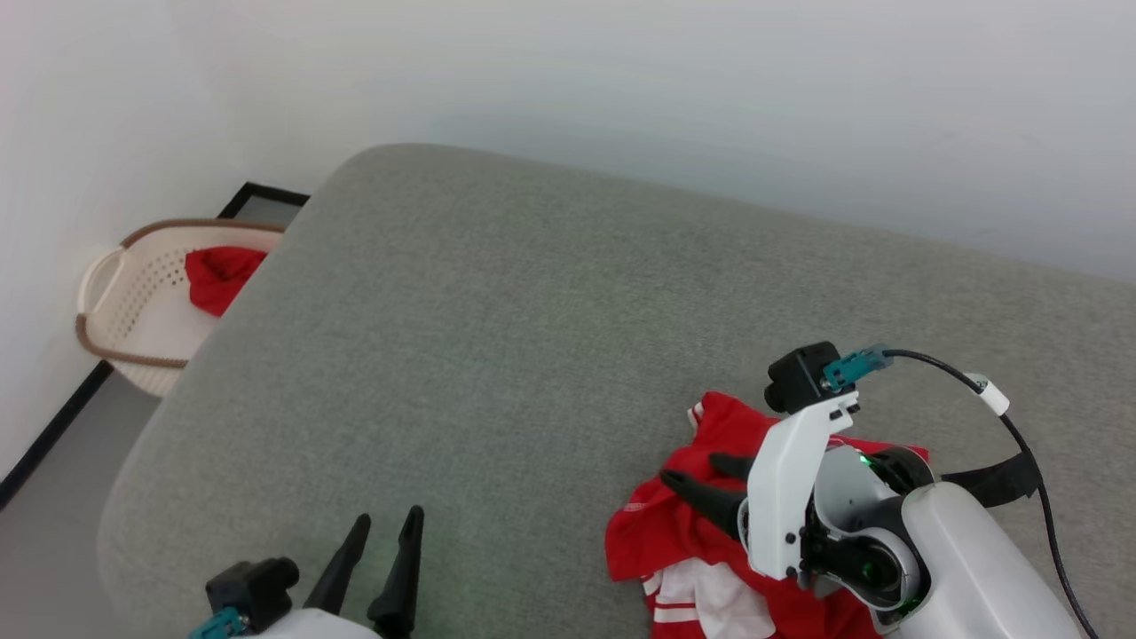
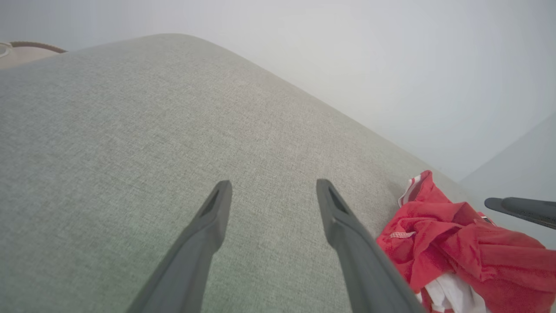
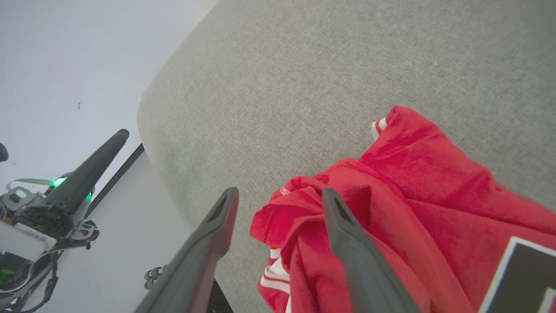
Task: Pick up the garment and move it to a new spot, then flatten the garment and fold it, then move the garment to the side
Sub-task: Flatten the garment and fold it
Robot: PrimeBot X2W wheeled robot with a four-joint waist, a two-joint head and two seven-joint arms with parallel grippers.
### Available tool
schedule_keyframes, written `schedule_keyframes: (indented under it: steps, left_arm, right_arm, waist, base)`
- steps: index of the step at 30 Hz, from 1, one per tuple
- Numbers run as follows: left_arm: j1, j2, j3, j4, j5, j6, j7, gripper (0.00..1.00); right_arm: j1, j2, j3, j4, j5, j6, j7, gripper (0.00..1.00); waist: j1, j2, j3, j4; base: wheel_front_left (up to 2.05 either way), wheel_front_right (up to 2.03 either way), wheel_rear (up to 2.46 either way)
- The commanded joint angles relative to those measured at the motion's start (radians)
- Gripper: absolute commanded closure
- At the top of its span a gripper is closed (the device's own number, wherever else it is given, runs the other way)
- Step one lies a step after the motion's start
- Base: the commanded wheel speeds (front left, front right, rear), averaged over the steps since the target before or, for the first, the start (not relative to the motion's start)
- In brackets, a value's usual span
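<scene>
The garment (image 1: 683, 532), a red jersey with white striped parts, lies crumpled near the front right of the grey cushion (image 1: 497, 337). My right gripper (image 1: 697, 473) hovers just over it, open, with nothing between its fingers; in the right wrist view the garment (image 3: 412, 191) lies under and beyond the open right gripper (image 3: 280, 195), and a black-and-white numeral shows at the lower right. My left gripper (image 1: 386, 519) stands open at the front left over bare cushion. From the left wrist, the left gripper (image 2: 271, 187) is open and the garment (image 2: 456, 243) lies to its right.
A cream laundry basket (image 1: 133, 293) with a small plain red cloth (image 1: 217, 275) stands on the floor beyond the cushion's left edge, against the white wall. A black cable (image 1: 1021, 426) runs from my right wrist. The cushion's left and middle are bare fabric.
</scene>
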Motion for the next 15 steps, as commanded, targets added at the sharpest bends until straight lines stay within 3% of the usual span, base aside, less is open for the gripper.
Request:
schedule_keyframes:
  steps: [1, 7, 15]
  left_arm:
    - [0.014, 0.004, 0.006, 0.002, 0.012, -0.004, -0.003, 0.00]
    - [0.037, 0.016, 0.022, -0.005, 0.033, -0.003, -0.003, 0.00]
    - [0.059, 0.033, 0.054, -0.044, 0.076, 0.007, -0.003, 0.00]
  right_arm:
    - [-0.012, -0.008, 0.004, -0.013, 0.014, -0.001, -0.009, 0.00]
    - [0.006, -0.046, 0.005, -0.072, 0.040, -0.001, -0.047, 0.00]
    - [0.091, -0.171, -0.078, -0.137, 0.005, -0.001, -0.212, 0.00]
  waist:
    - [0.0000, 0.0000, -0.018, -0.022]
    - [0.0000, 0.0000, -0.044, -0.071]
    - [0.0000, 0.0000, -0.066, -0.160]
  base:
    - [0.00, 0.00, 0.00]
    - [0.00, 0.00, 0.00]
    - [0.00, 0.00, 0.00]
